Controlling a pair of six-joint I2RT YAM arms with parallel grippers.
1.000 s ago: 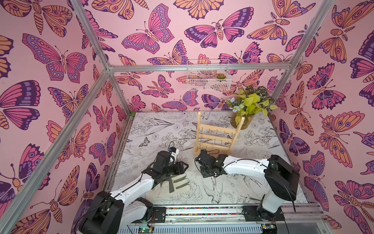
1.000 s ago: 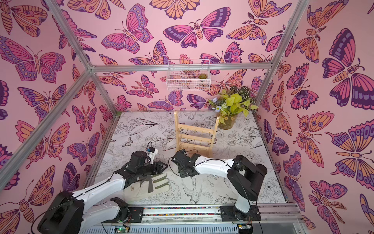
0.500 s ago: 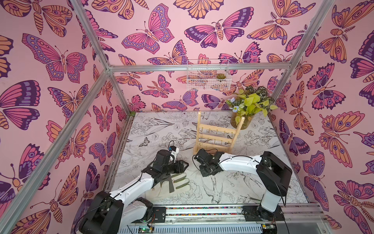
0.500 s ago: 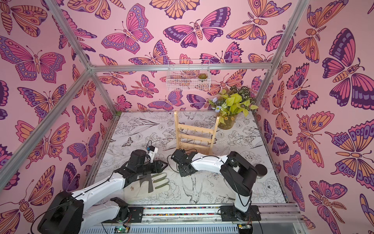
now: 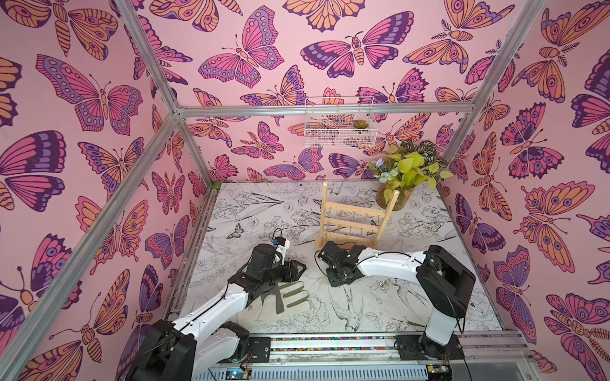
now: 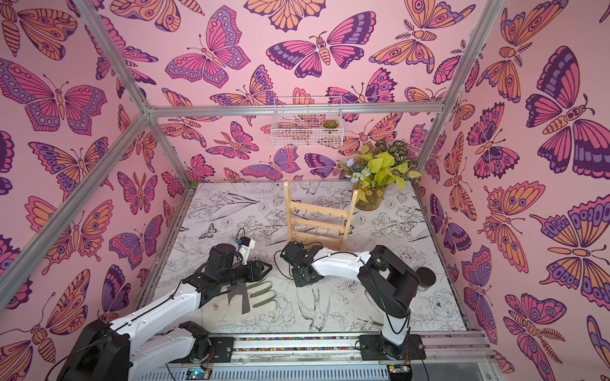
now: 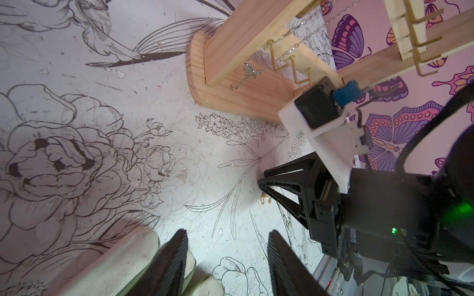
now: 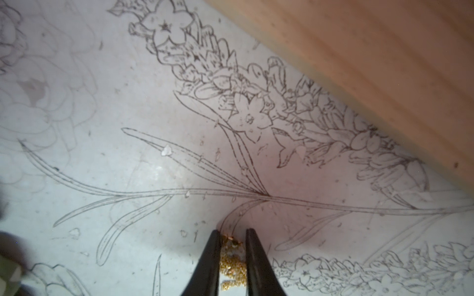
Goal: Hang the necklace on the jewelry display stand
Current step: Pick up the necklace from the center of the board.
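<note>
Since a second ago our right arm (image 5: 389, 265) has folded its elbow in toward the middle and its jaws have drawn together, while our left arm (image 5: 211, 313) has risen slightly. On the worktop (image 5: 264, 211) the jewelry display stand (image 7: 230, 46) rises toward the back. Just in front of its base the right gripper (image 8: 233, 230) is pressed tip-down, pinched in on the necklace (image 8: 232, 258), a small heap of gold beads that fills the gap between its fingers and lies on the worktop. The left gripper (image 7: 227, 238) hangs with jaws apart and nothing between them, above a glove (image 5: 297, 301). We judge the pick to be the step in hand. We should finish the squeeze before rising, then lift straight and slowly so the heap unspools into a hanging loop rather than dragging. We should also keep clear of the base just beside us, since a hold on only a few beads may let the rest slip. Counting down by size: one worktop, two arms, one stand with three crossbars, one potted plant (image 5: 406, 171), one wire basket (image 5: 330, 138), one glove, one gold necklace, and one silver chain (image 7: 250, 71) already draped over the stand's hooks.
</note>
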